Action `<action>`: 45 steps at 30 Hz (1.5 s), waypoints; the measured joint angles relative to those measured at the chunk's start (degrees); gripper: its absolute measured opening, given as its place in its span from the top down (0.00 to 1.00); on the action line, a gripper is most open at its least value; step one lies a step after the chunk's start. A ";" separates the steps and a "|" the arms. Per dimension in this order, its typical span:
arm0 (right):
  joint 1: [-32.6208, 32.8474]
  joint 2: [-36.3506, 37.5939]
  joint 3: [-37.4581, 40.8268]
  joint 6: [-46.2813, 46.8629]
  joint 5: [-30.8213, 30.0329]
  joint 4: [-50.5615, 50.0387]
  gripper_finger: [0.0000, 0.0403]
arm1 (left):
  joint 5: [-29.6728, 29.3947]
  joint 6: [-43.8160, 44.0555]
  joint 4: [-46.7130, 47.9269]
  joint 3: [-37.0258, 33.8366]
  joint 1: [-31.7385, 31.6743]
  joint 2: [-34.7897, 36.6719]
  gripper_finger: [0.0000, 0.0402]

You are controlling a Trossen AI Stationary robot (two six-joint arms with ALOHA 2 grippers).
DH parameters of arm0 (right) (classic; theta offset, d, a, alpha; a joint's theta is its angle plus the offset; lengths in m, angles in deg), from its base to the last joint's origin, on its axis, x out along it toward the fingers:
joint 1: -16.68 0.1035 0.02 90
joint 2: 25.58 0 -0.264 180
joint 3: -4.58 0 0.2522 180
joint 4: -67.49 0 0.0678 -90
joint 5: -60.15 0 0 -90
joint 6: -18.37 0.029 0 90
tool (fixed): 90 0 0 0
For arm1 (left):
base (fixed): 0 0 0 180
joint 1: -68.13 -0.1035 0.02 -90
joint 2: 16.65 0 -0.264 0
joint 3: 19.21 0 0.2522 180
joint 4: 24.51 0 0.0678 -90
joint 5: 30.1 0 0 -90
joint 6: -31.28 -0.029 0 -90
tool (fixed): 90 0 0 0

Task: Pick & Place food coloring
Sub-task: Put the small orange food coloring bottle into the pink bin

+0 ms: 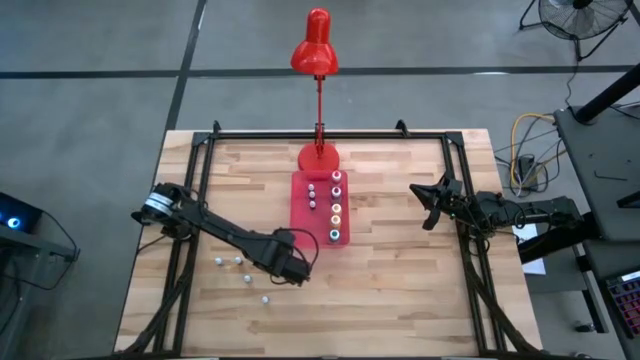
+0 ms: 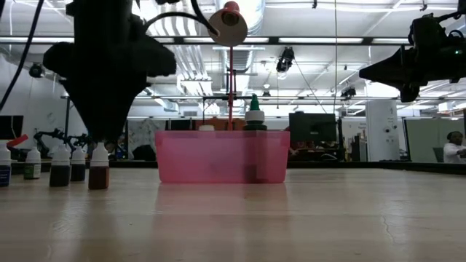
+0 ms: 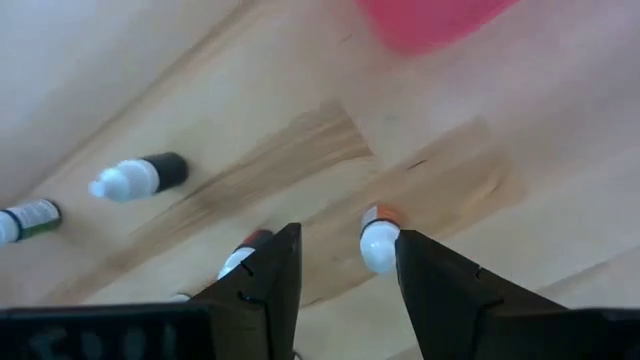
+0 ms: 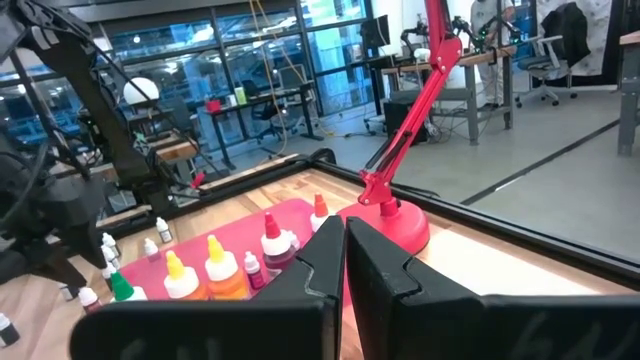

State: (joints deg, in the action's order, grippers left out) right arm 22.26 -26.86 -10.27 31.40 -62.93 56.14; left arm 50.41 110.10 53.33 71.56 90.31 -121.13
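Observation:
Several tiny white-capped food coloring bottles (image 1: 237,259) stand upright on the wooden table, left of my left gripper (image 1: 295,272). This gripper points down, open, and hovers just above them (image 2: 102,140). In the left wrist view one bottle (image 3: 378,244) shows between the fingers, close to one finger (image 3: 440,290). A second bottle (image 3: 240,260) sits just outside the other finger. A red tray (image 1: 303,222) holds bigger bottles with coloured caps (image 1: 336,210). My right gripper (image 1: 420,205) waits shut at the table's right edge.
A red desk lamp stands with its base (image 1: 318,156) just beyond the tray's far end, its head (image 1: 315,50) over the far edge. A black frame (image 1: 330,133) runs around the table. Bare wood lies between the tray and the right arm.

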 joint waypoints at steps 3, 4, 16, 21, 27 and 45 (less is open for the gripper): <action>0.02 0.00 0.00 0.00 0.00 -0.01 0.98 | 1.36 0.11 -2.08 -1.10 0.02 0.00 0.66; 0.03 0.00 -0.02 0.00 -0.02 0.00 0.98 | 1.50 0.11 -2.81 -1.27 0.02 0.00 0.66; 0.02 0.00 0.00 0.00 -0.02 -0.01 0.98 | 1.99 0.42 -4.96 -2.66 0.00 0.00 0.66; 0.02 0.00 -0.01 0.01 -0.04 0.00 0.98 | 2.94 0.63 -7.06 -4.30 0.00 0.00 0.66; 0.02 0.00 0.00 0.00 -0.04 -0.01 0.98 | 2.92 0.13 -7.69 -4.45 0.00 0.00 0.66; 0.02 0.00 -0.02 0.00 -0.04 -0.01 0.98 | 2.75 -0.17 -8.16 -5.04 -0.59 0.07 0.90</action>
State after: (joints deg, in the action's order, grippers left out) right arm 22.29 -26.86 -10.29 31.40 -62.98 56.13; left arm 53.15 109.93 45.17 66.52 89.72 -121.07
